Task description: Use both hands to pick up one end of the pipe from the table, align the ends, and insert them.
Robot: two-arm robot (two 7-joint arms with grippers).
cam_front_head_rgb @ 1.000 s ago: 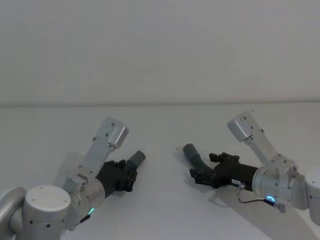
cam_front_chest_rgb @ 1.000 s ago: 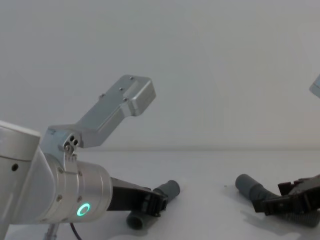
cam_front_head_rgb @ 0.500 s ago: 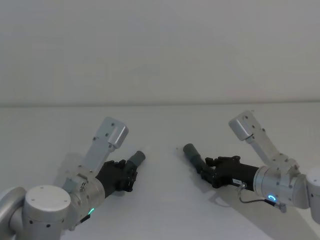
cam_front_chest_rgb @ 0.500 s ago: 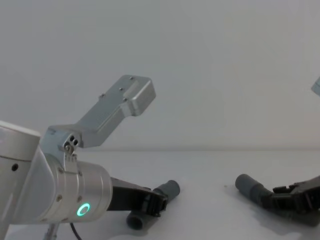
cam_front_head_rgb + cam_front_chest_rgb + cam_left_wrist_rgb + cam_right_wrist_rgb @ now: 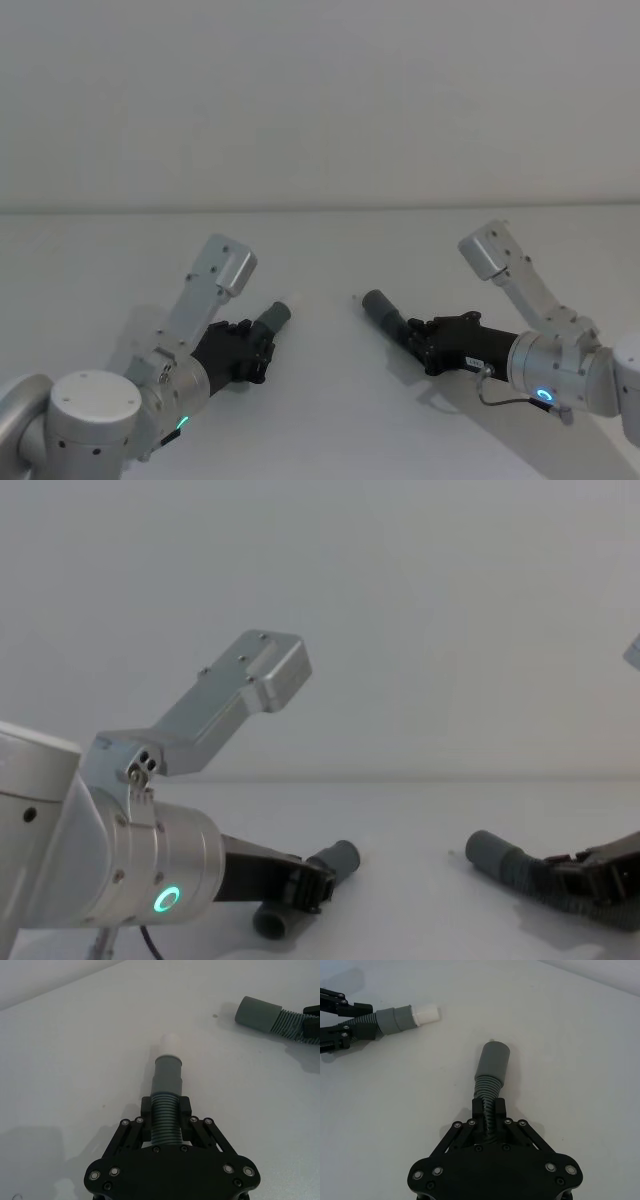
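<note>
Left gripper [image 5: 165, 1116] low over the table [image 5: 70, 1040], clamped on the white-tipped hose [image 5: 167, 1072], right gripper [image 5: 489, 1110] low over the table, pinching the socket hose [image 5: 492, 1065], cuffs well apart, hose tails hidden beneath the grippers.

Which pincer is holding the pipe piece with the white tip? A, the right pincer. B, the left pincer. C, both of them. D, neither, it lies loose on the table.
B: the left pincer is shut on the hose piece whose cuff carries the white tip. The right pincer is shut on the other hose piece, which ends in a plain grey socket cuff.
</note>
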